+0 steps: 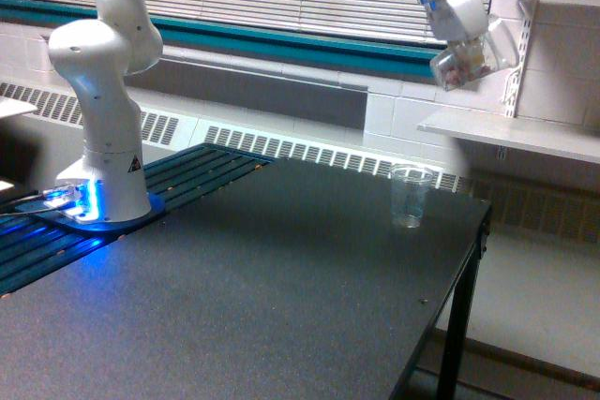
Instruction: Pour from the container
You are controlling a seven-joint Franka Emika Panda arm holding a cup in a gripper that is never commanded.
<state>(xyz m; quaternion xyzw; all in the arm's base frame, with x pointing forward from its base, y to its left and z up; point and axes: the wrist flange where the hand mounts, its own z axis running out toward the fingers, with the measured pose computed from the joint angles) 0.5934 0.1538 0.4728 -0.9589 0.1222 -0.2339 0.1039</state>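
White robot gripper [466, 44] clamping small clear plastic container [466, 64] showing pinkish-brown pieces inside, tilting sideways, hanging high above taller clear ribbed plastic cup [410, 196] standing on dark speckled table [253, 288].

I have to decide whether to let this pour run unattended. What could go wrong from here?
1. The container hangs tilted in the gripper, high above the ribbed cup and to the exterior view's right of it. Pieces tipped out from there would likely miss or bounce out.
2. The ribbed cup is light, looks empty and stands near the table's far corner, so a knock could send it over the edge.
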